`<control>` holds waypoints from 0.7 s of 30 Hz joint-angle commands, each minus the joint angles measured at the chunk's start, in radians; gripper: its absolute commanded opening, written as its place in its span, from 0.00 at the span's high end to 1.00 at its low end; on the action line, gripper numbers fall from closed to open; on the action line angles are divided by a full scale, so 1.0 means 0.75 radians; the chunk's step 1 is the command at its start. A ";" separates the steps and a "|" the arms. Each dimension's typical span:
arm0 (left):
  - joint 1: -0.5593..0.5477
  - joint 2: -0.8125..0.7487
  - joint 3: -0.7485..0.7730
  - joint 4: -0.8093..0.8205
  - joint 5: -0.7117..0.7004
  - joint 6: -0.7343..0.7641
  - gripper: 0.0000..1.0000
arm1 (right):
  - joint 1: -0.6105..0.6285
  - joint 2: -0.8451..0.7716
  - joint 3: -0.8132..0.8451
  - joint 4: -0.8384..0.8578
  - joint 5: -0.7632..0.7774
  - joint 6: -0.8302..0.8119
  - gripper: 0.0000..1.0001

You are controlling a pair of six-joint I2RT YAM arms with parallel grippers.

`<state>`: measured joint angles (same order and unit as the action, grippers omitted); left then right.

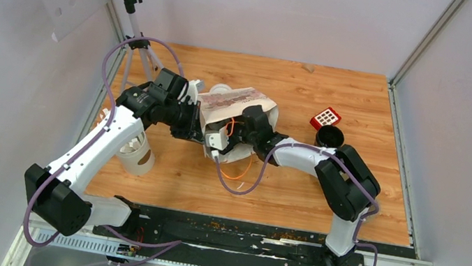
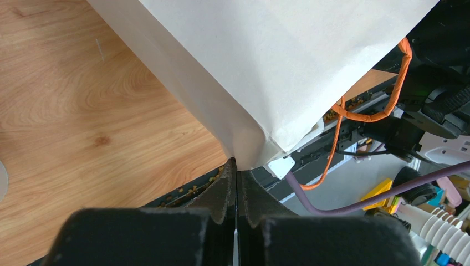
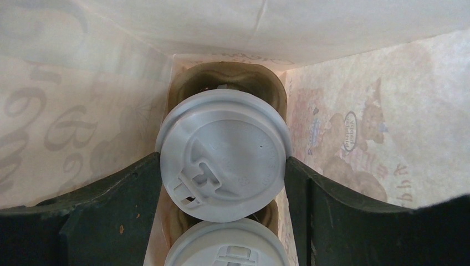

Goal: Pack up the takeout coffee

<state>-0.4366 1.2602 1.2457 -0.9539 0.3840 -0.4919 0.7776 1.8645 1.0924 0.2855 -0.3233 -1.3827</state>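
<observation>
Gripping cup [image 3: 224,155] inside bag [image 3: 83,127], right wrist view only

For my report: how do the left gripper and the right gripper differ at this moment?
The left gripper is shut, pinching a corner of the paper bag from outside; the right gripper stands wide inside the bag, its fingers against both sides of a lidded cup. The left touches only paper; the right seems to clasp the cup. Both work on the same bag.
</observation>
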 commanded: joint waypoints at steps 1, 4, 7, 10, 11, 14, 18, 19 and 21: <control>-0.005 -0.053 0.004 -0.001 0.072 -0.013 1.00 | -0.013 0.047 0.045 -0.045 0.033 0.041 0.24; -0.005 -0.053 0.002 0.005 0.081 -0.015 1.00 | -0.012 0.057 0.054 -0.042 0.042 0.043 0.24; -0.005 -0.054 -0.003 0.004 0.083 -0.015 1.00 | -0.013 0.066 0.063 -0.038 0.038 0.045 0.23; -0.005 -0.050 -0.004 -0.004 0.082 -0.014 1.00 | -0.011 0.081 0.072 -0.034 0.027 0.038 0.23; -0.005 -0.049 -0.006 -0.006 0.082 -0.015 1.00 | -0.010 0.085 0.076 -0.030 0.028 0.040 0.23; -0.005 -0.051 -0.012 -0.006 0.083 -0.019 1.00 | -0.004 0.098 0.089 -0.027 0.035 0.058 0.23; -0.005 -0.052 -0.012 -0.004 0.081 -0.023 1.00 | -0.003 0.098 0.077 -0.016 0.038 0.075 0.23; -0.006 -0.051 -0.011 -0.005 0.079 -0.022 1.00 | -0.003 0.094 0.071 -0.010 0.040 0.077 0.23; -0.005 -0.051 -0.011 -0.006 0.075 -0.022 1.00 | -0.004 0.082 0.063 -0.002 0.047 0.081 0.22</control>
<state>-0.4381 1.2499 1.2377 -0.9615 0.4221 -0.4969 0.7761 1.9125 1.1397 0.2985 -0.3061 -1.3643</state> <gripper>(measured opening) 0.006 0.779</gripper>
